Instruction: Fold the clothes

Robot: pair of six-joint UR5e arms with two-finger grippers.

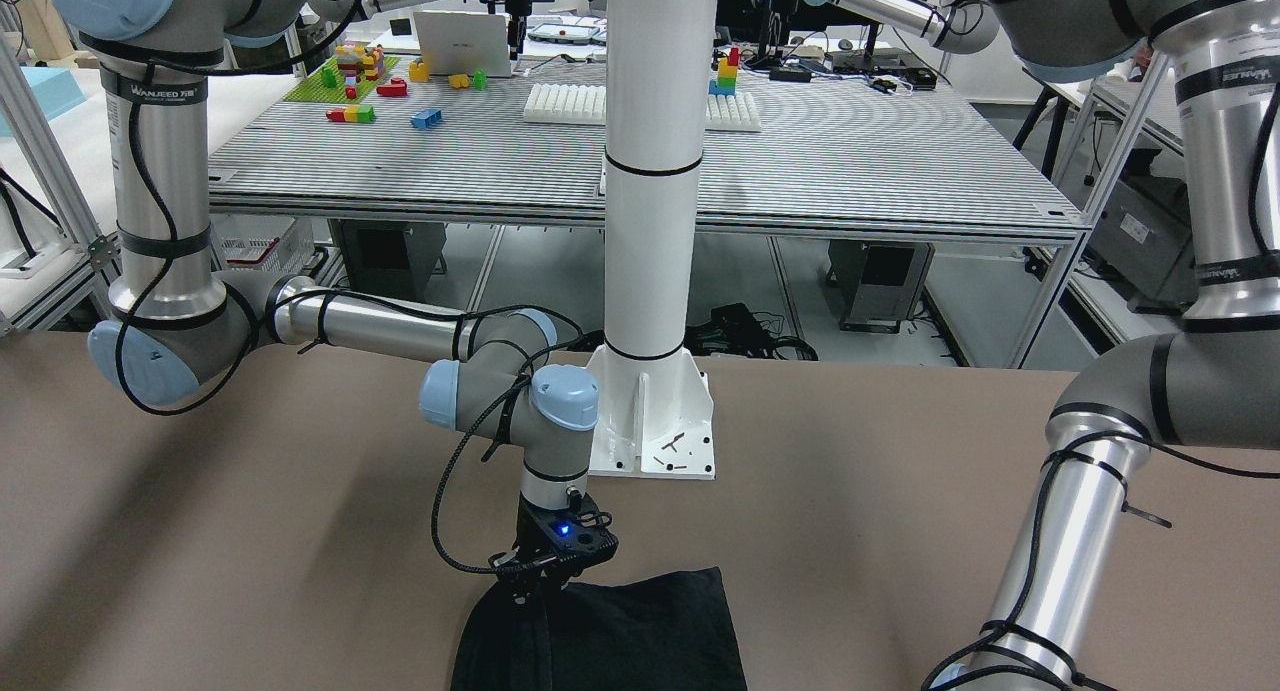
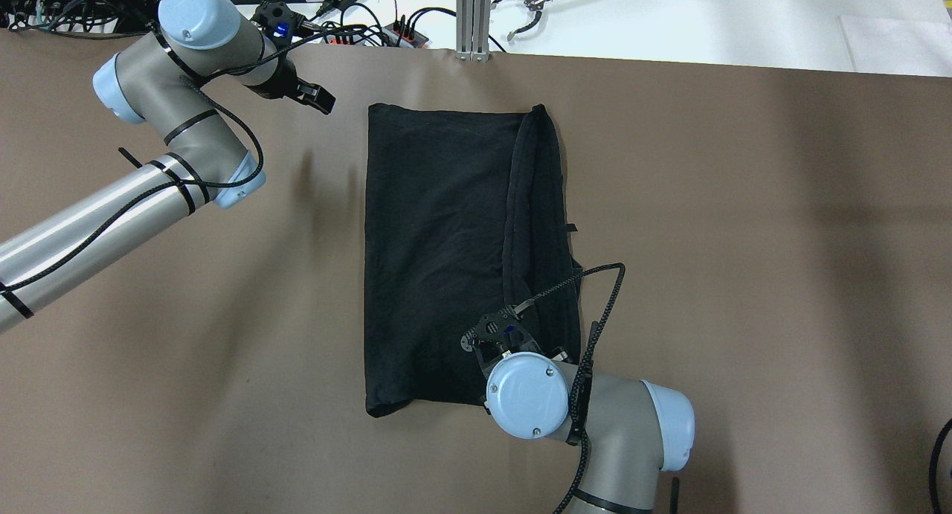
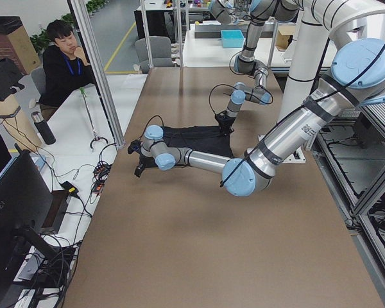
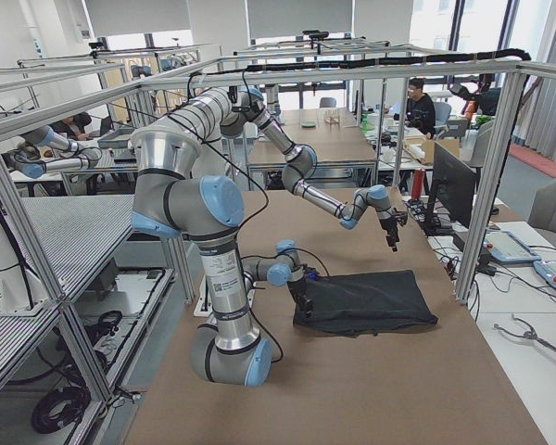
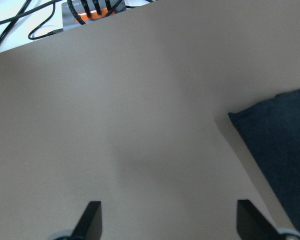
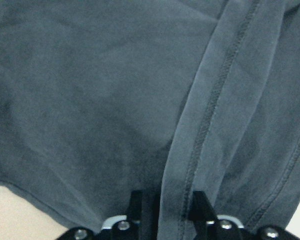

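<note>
The clothes (image 2: 439, 254) are one black garment lying as a folded rectangle in the middle of the brown table, with a hemmed flap doubled over along its right side. My right gripper (image 2: 511, 329) stands on the garment's near right part. In the right wrist view my right gripper (image 6: 165, 212) is closing on that hemmed strip of the clothes (image 6: 90, 100), which runs up between the fingers. My left gripper (image 2: 316, 99) hovers open beyond the garment's far left corner. The left wrist view shows my left gripper (image 5: 167, 220) over bare table, the clothes' corner (image 5: 280, 150) at the right.
Cables and a power strip (image 2: 357, 30) lie past the table's far edge. The white column base (image 1: 655, 421) stands at the robot's side of the table. A person (image 3: 61, 64) sits beyond the far edge. Bare brown table (image 2: 744, 239) spreads on both sides of the garment.
</note>
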